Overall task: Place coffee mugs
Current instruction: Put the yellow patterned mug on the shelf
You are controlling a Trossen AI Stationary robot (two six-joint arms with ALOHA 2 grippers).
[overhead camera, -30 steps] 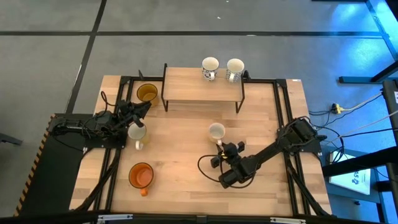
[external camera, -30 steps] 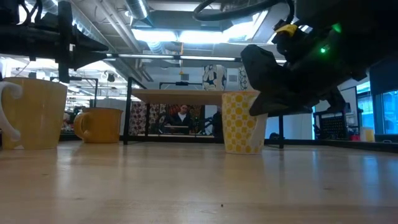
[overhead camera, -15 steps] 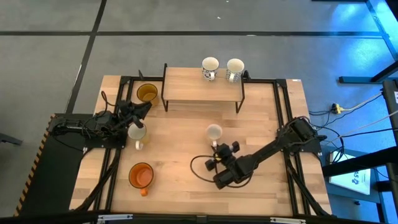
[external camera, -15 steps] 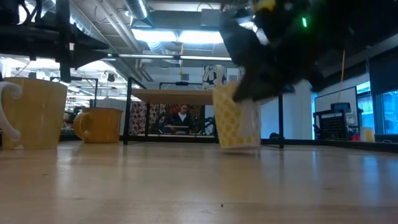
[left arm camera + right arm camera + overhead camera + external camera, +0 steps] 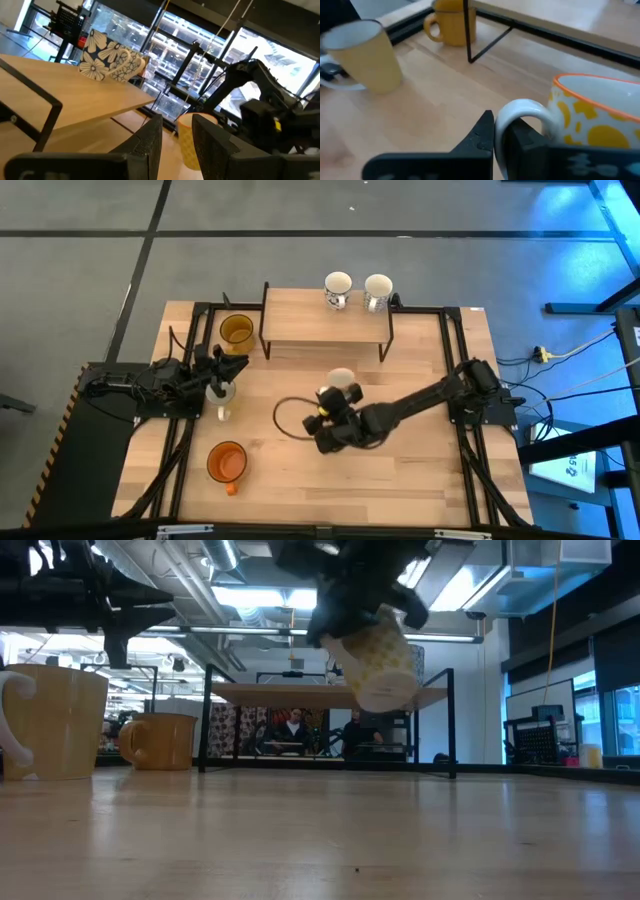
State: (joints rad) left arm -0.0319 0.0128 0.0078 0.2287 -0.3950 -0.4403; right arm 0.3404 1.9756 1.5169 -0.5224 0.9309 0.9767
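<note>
Right tool (image 5: 495, 137) over wooden table (image 5: 420, 480)

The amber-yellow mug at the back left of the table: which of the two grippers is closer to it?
Left. The left gripper sits just in front of the amber-yellow mug, over a cream mug. The right gripper is mid-table, farther away, shut on the handle of a yellow-dotted mug lifted off the table.

Cream mug (image 5: 40, 720) cut off by low view's left edge. Spotted mug (image 5: 600, 120) cut off in right wrist view. People behind rack (image 5: 330, 695): too small to tell detail.
</note>
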